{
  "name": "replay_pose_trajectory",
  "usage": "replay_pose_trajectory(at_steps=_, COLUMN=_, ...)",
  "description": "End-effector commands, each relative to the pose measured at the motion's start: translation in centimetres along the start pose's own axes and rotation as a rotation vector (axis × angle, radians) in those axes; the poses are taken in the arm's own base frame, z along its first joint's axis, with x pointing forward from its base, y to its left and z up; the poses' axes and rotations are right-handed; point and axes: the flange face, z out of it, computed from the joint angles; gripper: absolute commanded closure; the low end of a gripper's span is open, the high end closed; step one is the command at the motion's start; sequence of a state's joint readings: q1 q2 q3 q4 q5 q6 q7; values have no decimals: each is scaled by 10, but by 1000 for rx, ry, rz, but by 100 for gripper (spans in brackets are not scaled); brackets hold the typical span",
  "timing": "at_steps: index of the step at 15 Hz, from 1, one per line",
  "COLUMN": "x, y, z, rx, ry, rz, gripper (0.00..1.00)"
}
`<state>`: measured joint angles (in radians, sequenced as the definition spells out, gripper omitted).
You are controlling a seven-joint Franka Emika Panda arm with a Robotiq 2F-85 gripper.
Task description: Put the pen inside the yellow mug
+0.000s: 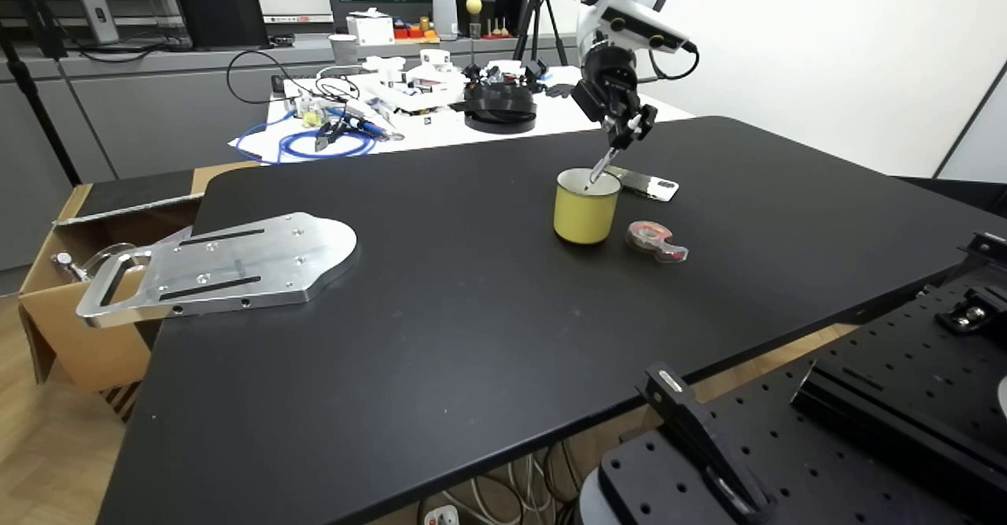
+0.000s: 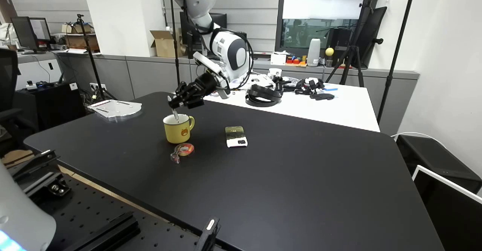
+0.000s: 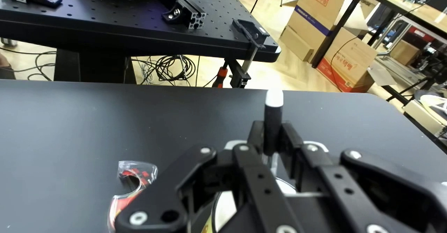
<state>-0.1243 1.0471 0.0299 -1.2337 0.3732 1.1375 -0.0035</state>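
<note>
The hand is clamped on the pen: in the wrist view, its two fingers hold from both sides the dark part of the barrel, near the white end. This seems a sensible choice, because the clear part is left free below and can enter the mug first, while the fingers are outside, above the rim.

The yellow mug stands upright on the black tabletop, with its mouth up to receive the pen. Its handle points to the side, so I think it does not disturb a path from above. In both exterior views, the lower end of the pen is at the mouth, seen against the white inside; how deep it is, I cannot tell. The pen is tilted, perhaps because the arm reaches in with a slant.

A tape dispenser lies just beside the mug, and what looks like a phone lies apart from it; both are flat and do not hinder the work.

In my judgement, the task is close to its end: some lowering, then letting go. If the release comes too early, the slanted pen could catch on the rim and fall outside.
</note>
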Motion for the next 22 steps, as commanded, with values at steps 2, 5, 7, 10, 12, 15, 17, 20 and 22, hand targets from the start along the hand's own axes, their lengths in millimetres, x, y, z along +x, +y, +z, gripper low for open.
replay_pose_trajectory(at_steps=2, x=18, y=1, z=-5, rx=3, ry=-4, rz=35, gripper=96)
replay_pose_trajectory(at_steps=5, x=29, y=4, z=-4, rx=7, ry=7, rz=29, gripper=96)
replay_pose_trajectory(at_steps=7, x=33, y=4, z=-4, rx=6, ry=12, rz=26, gripper=96)
replay_pose_trajectory(at_steps=10, x=35, y=2, z=-5, rx=-1, ry=14, rz=16, gripper=59)
replay_pose_trajectory(at_steps=12, x=33, y=-2, z=-7, rx=-2, ry=12, rz=8, gripper=51)
replay_pose_trajectory(at_steps=15, x=23, y=-11, z=-15, rx=-10, ry=26, rz=-16, gripper=31)
replay_pose_trajectory(at_steps=17, x=14, y=-18, z=-22, rx=-12, ry=34, rz=-36, gripper=17)
replay_pose_trajectory(at_steps=20, x=0, y=-25, z=-36, rx=-15, ry=73, rz=-48, gripper=1)
replay_pose_trajectory(at_steps=22, x=-7, y=-25, z=-43, rx=-17, ry=88, rz=-50, gripper=0)
